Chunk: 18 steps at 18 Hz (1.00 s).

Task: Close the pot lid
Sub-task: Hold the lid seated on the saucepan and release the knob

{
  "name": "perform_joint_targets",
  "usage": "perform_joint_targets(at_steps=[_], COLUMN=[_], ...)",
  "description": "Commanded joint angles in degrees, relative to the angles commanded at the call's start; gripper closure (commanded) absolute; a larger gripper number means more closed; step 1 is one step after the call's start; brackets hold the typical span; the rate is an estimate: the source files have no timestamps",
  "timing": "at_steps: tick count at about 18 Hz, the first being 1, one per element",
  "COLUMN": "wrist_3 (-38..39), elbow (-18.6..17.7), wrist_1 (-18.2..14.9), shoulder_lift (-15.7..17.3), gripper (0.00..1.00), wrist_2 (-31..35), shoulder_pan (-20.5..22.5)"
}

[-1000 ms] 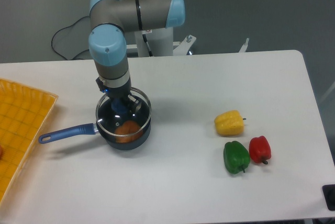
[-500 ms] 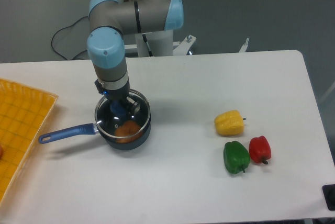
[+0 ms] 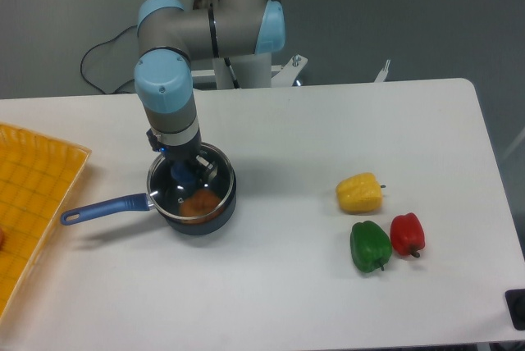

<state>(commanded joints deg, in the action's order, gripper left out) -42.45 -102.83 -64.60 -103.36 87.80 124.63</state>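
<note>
Pointing straight down, the end effector is closed on the blue knob of the one lid, its two dark fingers on either side of that knob. One glass lid with a thin metal rim hangs level from this grip, directly above the one pot; whether the rim already touches the pot's edge cannot be told. Directly beneath the end effector sits the dark round pot on the white bench, and through the glass one orange object shows inside it. From the pot's side a single long blue handle reaches out to the left of the end effector, above the bench. Farther left of the end effector, at the picture's edge, lies one yellow gridded tray, cut off by the frame. Well to the right of the end effector lie three peppers close together: one yellow pepper, one green pepper just below it, and one red pepper touching or nearly touching the green one. Behind the end effector, one black cable loops near the arm's base.
</note>
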Motion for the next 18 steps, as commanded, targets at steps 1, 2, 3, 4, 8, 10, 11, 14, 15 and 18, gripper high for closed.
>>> perform_joint_targets(at_steps=[1, 2, 3, 4, 8, 10, 11, 14, 15, 18], wrist_3=[0.0, 0.0, 0.0, 0.0, 0.0, 0.0, 0.0, 0.0, 0.0, 0.0], elbow=[0.0, 0.0, 0.0, 0.0, 0.0, -0.1, -0.1, -0.1, -0.1, 0.0], wrist_1=[0.0, 0.1, 0.1, 0.1, 0.2, 0.2, 0.2, 0.3, 0.3, 0.3], shoulder_lift=[0.0, 0.0, 0.0, -0.1, -0.4, -0.4, -0.4, -0.5, -0.6, -0.8], gripper=[0.63, 0.63, 0.63, 0.63, 0.63, 0.63, 0.63, 0.63, 0.63, 0.63], wrist_2=[0.0, 0.0, 0.0, 0.0, 0.0, 0.0, 0.0, 0.1, 0.1, 0.1], shoulder_pan=[0.1, 0.0, 0.0, 0.0, 0.0, 0.0, 0.0, 0.0, 0.0, 0.0])
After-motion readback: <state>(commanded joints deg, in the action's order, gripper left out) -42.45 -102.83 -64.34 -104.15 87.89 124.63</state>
